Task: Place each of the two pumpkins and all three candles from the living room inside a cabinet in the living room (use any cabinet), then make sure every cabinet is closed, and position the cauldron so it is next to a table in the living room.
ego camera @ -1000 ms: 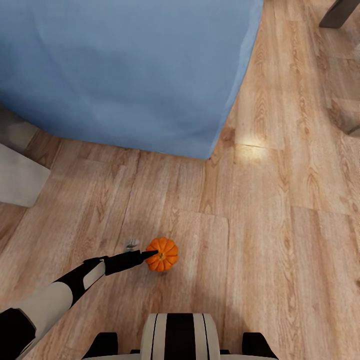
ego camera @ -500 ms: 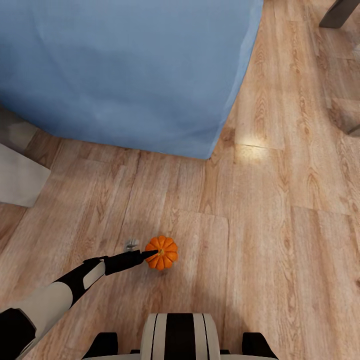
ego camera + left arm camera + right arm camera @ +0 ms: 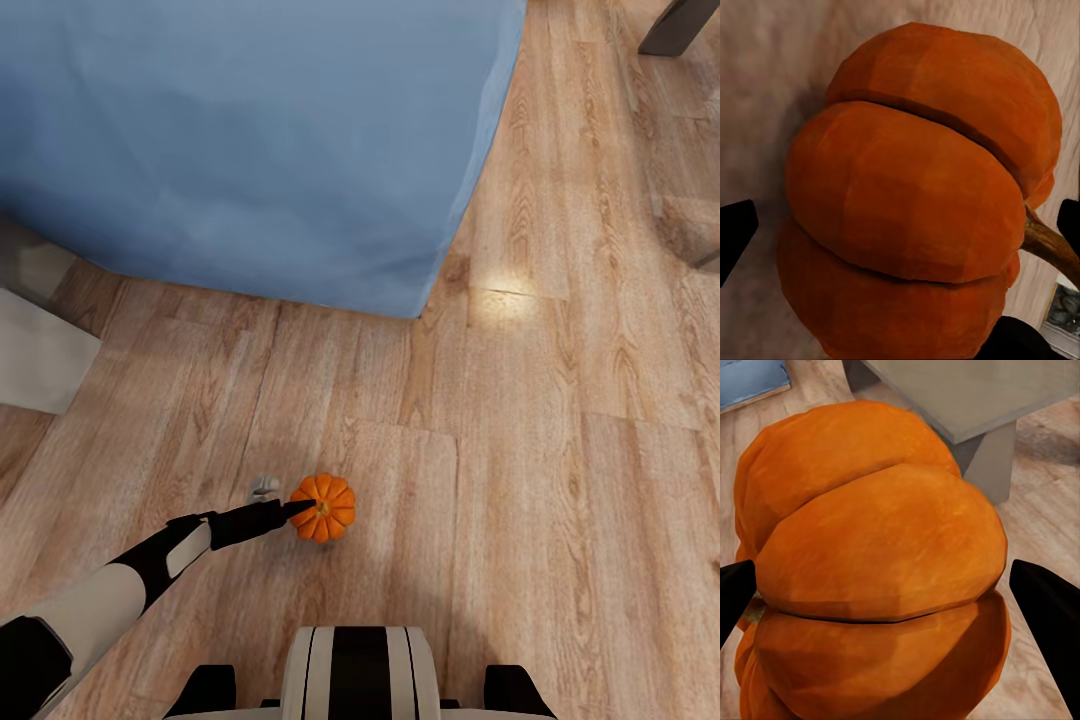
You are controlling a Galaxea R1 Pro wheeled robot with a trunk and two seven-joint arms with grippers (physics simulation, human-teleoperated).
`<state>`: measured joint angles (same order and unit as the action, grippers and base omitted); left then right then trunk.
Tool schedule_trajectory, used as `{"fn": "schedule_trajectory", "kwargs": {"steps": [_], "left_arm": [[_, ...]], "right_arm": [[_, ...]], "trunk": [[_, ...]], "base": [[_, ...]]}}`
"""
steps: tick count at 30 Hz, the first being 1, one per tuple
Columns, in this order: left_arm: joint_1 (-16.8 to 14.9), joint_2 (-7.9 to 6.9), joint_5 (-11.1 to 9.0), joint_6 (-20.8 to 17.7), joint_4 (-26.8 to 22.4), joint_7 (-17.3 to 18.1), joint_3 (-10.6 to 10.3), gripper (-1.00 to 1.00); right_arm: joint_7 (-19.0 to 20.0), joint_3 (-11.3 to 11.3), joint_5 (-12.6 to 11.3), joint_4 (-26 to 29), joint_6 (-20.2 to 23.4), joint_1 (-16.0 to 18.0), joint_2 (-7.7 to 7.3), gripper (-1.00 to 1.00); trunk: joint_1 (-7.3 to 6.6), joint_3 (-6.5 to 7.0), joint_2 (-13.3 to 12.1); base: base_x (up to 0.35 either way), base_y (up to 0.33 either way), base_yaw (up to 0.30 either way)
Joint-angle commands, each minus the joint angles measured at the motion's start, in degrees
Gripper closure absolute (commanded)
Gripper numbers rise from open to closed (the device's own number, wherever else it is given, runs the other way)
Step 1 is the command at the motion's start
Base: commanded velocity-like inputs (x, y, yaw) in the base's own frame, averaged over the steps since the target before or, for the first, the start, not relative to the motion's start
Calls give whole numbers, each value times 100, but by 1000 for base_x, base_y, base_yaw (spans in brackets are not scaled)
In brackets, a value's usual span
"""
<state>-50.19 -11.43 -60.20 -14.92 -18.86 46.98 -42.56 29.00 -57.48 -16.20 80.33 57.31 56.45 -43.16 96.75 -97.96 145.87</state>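
Wood floor [image 3: 520, 450], blue sofa [image 3: 250, 140] ahead. Pumpkin [image 3: 323, 507] near robot's base, left gripper [image 3: 300, 510] at it. Left wrist view: pumpkin [image 3: 915, 202] between dark fingertips [image 3: 735, 236], apparently gripped. Right gripper [image 3: 900, 600] clamps second pumpkin [image 3: 877, 577], grey table [image 3: 975, 397] behind. Step, by judgement: securing pumpkins. Next: lift, drive to cabinet, open drawer — both claws full, so awkward.

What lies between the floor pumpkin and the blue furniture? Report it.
Bare wooden floor, nothing else, between the pumpkin and the blue furniture; the head view shows it.
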Motion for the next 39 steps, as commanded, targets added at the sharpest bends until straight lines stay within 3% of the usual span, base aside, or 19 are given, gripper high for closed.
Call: {"fn": "schedule_trajectory", "kwargs": {"steps": [1, 11, 39], "left_arm": [[0, 4, -4, -1, -3, -70, -1, -100], [0, 126, -10, -9, -13, -492, 2, -100], [0, 166, -10, -19, -6, -672, 2, -100]], "right_arm": [[0, 0, -5, 0, 0, -1, 2, 100], [-8, 0, 3, -2, 0, -11, 29, 100], [-9, 9, 12, -9, 0, -20, 44, 100]], "trunk": [[0, 0, 0], [0, 0, 0], [0, 17, 0]], "base": [[0, 0, 0], [0, 0, 0], [0, 0, -17]]}}
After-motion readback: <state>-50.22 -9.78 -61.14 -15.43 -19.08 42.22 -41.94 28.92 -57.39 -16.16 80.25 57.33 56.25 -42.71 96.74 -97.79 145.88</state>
